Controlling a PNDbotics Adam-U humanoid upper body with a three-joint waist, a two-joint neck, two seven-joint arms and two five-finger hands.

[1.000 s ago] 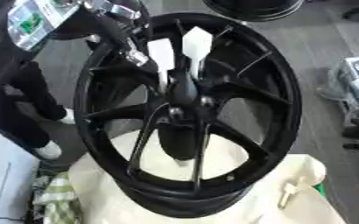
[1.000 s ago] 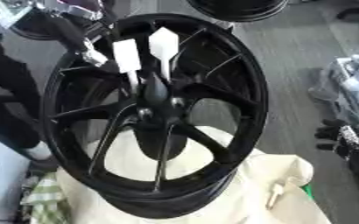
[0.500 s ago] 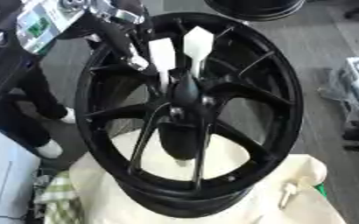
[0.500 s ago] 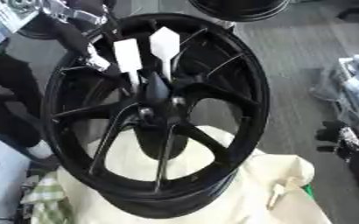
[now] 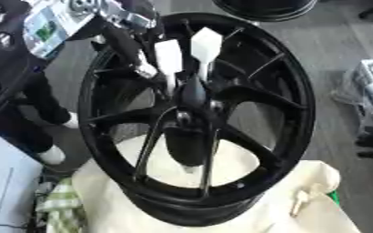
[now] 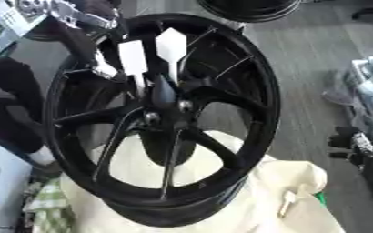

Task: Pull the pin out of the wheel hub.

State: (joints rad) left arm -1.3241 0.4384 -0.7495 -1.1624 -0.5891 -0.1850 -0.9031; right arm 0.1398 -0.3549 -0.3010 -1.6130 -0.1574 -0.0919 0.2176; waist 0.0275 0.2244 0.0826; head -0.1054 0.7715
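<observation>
Left hand (image 5: 134, 48) reaching in at wheel hub (image 5: 191, 98), near two white-tagged pins (image 5: 170, 59); finger state not discernible. Pins judged not yet extracted. Next: grasp one pin, draw straight outward.

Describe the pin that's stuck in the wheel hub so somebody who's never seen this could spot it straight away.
A big black spoked wheel lies face up on a cream cloth. At its hub, two white paddle-shaped tabs stick up side by side. The pin is the taller tab on the right, with a pointed diamond top on a thin stem running down into the hub; the tab beside it is shorter and squarer.
</observation>
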